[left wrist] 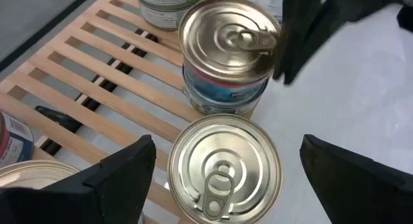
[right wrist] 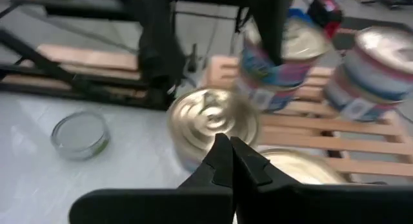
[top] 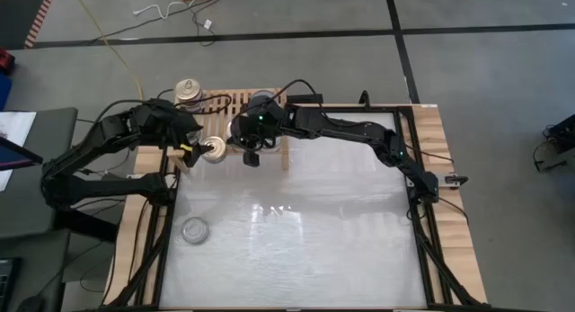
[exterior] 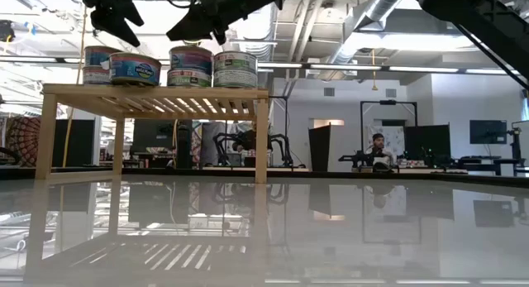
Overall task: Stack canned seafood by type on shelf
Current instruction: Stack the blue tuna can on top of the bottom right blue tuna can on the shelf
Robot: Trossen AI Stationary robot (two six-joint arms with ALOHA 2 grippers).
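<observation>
Mid-stacking on the shelf (top: 269, 159), a low slatted wooden rack at the far edge of the worktop (top: 296, 231).

Left gripper (left wrist: 219, 179) hanging right above the shelf's front-left part, fingers (left wrist: 110, 179) spread wide either side of a gold pull-tab tin (left wrist: 224, 167), not visibly touching it. Could be lining up a grab or backing off a drop, can't tell which. Just beyond that tin, a two-high stack (left wrist: 227, 53) with another gold top, label colours differing top and bottom as far as visible.

Right gripper (right wrist: 232, 161) hovering over the shelf's middle, fingers pressed together with nothing between them, very near the left one.

From the level view, four piles along the shelf top (exterior: 157, 93). One stray silver-topped tin (top: 195, 229) well off the shelf, near the worktop's left edge, not yet put away.

Stuff that could go sideways:
- Two arms crowded over the same patch of shelf. Any swing from either and a bump seems likely, straight into the stack.
- Spread fingers sitting that tight to the tin. A slightly off-centre close would probably shove it sideways into the stack next door instead of gripping it.
- Slats with gaps underneath, so a tin set down on an edge might rock or tilt.
- Tins near the shelf's front lip, easy to nudge off onto the worktop.
</observation>
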